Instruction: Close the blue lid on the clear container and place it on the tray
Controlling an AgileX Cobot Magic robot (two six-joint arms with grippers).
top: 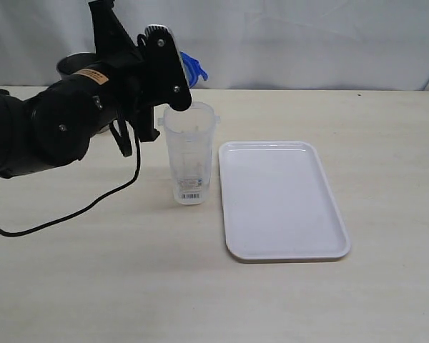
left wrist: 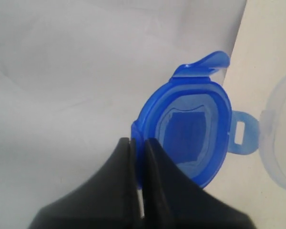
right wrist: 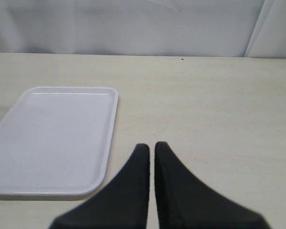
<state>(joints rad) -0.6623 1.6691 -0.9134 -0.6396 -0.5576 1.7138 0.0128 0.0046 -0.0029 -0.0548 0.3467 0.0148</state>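
Observation:
The blue lid (left wrist: pixel 190 129) hangs in the air with its inner side toward the left wrist camera, flaps sticking out. My left gripper (left wrist: pixel 138 143) is shut on the lid's rim. In the exterior view the lid (top: pixel 194 70) peeks out behind that gripper, just above and behind the clear container (top: pixel 189 153). The container stands upright and open on the table, barcode label near its base, and its rim (left wrist: pixel 281 138) shows beside the lid. The white tray (top: pixel 279 199) lies flat right of the container. My right gripper (right wrist: pixel 151 147) is shut on nothing, held well short of the tray, out of the exterior view.
A grey steel cup (top: pixel 75 66) stands at the back left, mostly hidden by the left arm. A black cable (top: pixel 93 204) trails from that arm across the table. A white curtain backs the table.

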